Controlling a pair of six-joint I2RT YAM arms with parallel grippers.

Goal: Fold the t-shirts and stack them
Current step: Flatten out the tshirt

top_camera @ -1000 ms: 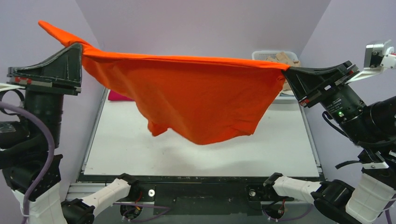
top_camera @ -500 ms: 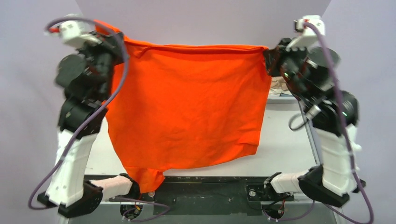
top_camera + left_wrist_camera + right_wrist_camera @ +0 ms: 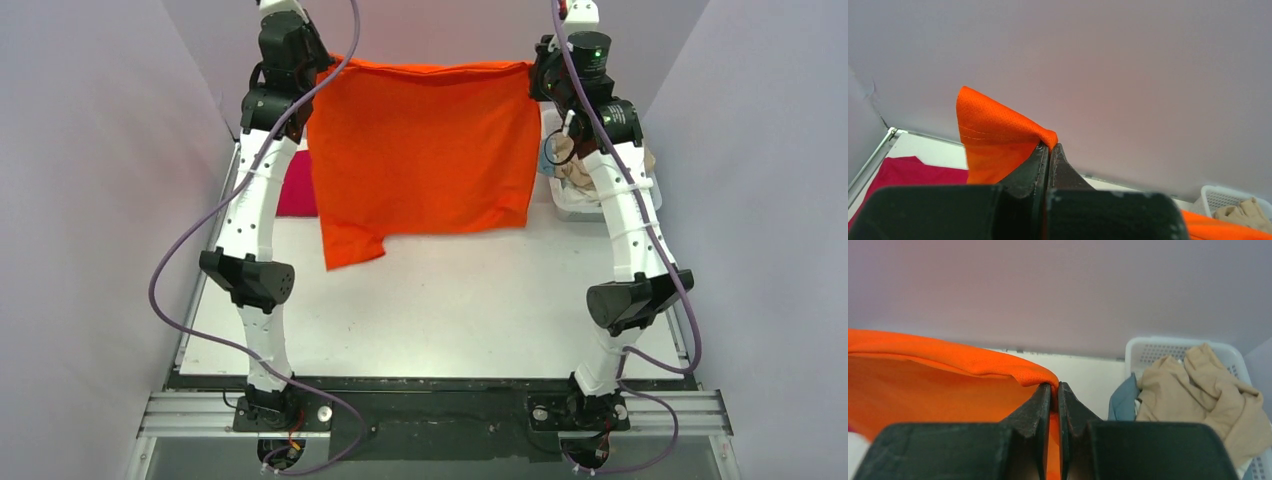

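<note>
My left gripper (image 3: 1049, 147) is pinched tight on one upper corner of the orange t-shirt (image 3: 420, 150), and a small peak of cloth stands up above my fingertips. My right gripper (image 3: 1054, 386) is clamped on the other upper corner, where the hem rolls over the tips of the jaws.

Both my arms reach high toward the far edge of the table (image 3: 450, 310). The shirt hangs between them as a broad flat sheet, its top edge pulled nearly straight from one gripper to the other. The shirt hangs over the far half of the table, and I cannot tell whether its lower edge touches the surface. On my left side a flap of cloth hangs lower than the rest of the bottom edge.

A red garment (image 3: 296, 190) lies flat on the table near the far left corner, partly hidden behind the hanging shirt. A white basket (image 3: 1160, 346) with perforated walls sits at the far right corner, just beside my right arm. In it lie a crumpled beige garment (image 3: 1208, 390) and, against that one's left side, a grey-blue garment (image 3: 1124, 401).
</note>
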